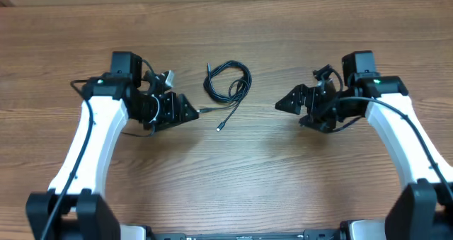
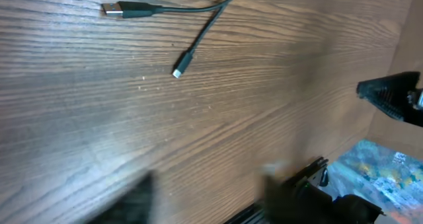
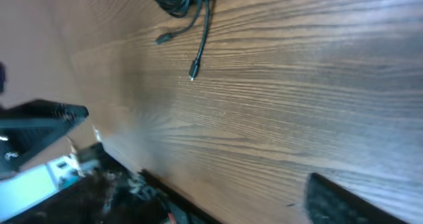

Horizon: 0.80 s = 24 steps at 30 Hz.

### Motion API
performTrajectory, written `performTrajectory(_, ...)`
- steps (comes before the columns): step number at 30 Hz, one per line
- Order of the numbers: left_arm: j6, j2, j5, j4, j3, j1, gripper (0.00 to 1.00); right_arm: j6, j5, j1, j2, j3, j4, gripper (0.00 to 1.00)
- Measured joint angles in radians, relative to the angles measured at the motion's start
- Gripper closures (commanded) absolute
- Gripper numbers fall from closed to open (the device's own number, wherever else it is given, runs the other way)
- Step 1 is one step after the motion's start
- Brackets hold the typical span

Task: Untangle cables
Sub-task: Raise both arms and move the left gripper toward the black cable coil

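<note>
**Left gripper** (image 1: 192, 113) and **right gripper** (image 1: 280, 104): jaws parted and empty, tips facing each other across the wooden table (image 1: 233, 190). Between them, slightly farther from the robot, lies the coil of thin black cables (image 1: 228, 82), touched by neither gripper. One tail runs out to a small plug (image 1: 220, 129). Only the overhead view shows the whole coil. Only the left wrist view resolves the full-size silver USB plug (image 2: 112, 10). The right wrist view shows the coil's edge and the tail.
</note>
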Motion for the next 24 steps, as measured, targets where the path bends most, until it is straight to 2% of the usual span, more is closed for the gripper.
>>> performTrajectory(1, 0.003, 0.021, 0.001, 0.009, 0.000, 0.000, 0.83, 0.003, -0.005, 0.000, 0.009, 0.000, 0.006, 0.41)
performTrajectory(2, 0.003, 0.043, 0.000, 0.021, 0.000, 0.000, 0.92, -0.002, -0.008, 0.000, 0.015, 0.000, 0.015, 0.55)
performTrajectory(3, -0.003, 0.063, 0.000, 0.040, 0.000, 0.000, 0.96, -0.001, -0.010, 0.000, 0.018, 0.000, 0.023, 0.67)
performTrajectory(4, -0.003, 0.082, -0.004, 0.063, 0.000, 0.000, 0.96, -0.002, -0.009, 0.000, 0.018, 0.000, 0.035, 0.84)
performTrajectory(5, 0.000, 0.099, -0.009, 0.085, 0.000, 0.000, 0.96, -0.002, -0.007, 0.000, 0.018, 0.000, 0.046, 0.96)
performTrajectory(10, -0.048, 0.198, -0.029, 0.196, 0.000, 0.000, 0.96, -0.002, 0.033, 0.000, 0.018, 0.000, 0.082, 0.96)
performTrajectory(11, -0.057, 0.217, -0.033, 0.227, 0.000, 0.000, 0.96, -0.002, 0.047, 0.000, 0.018, 0.000, 0.085, 0.94)
performTrajectory(12, -0.068, 0.234, -0.038, 0.251, 0.001, -0.003, 0.95, -0.001, 0.055, 0.000, 0.018, 0.000, 0.086, 0.82)
performTrajectory(15, -0.108, 0.278, -0.067, 0.309, 0.002, -0.017, 0.84, -0.003, 0.084, 0.000, 0.018, 0.000, 0.093, 0.58)
performTrajectory(19, -0.184, 0.304, -0.145, 0.379, 0.002, -0.046, 0.69, 0.000, 0.102, 0.000, 0.018, 0.000, 0.097, 0.00)
performTrajectory(22, -0.238, 0.305, -0.210, 0.428, 0.002, -0.074, 0.53, -0.002, 0.118, 0.000, 0.018, 0.000, 0.127, 0.00)
performTrajectory(24, -0.274, 0.305, -0.247, 0.460, 0.003, -0.094, 0.52, -0.005, 0.132, 0.000, 0.018, 0.000, 0.148, 0.00)
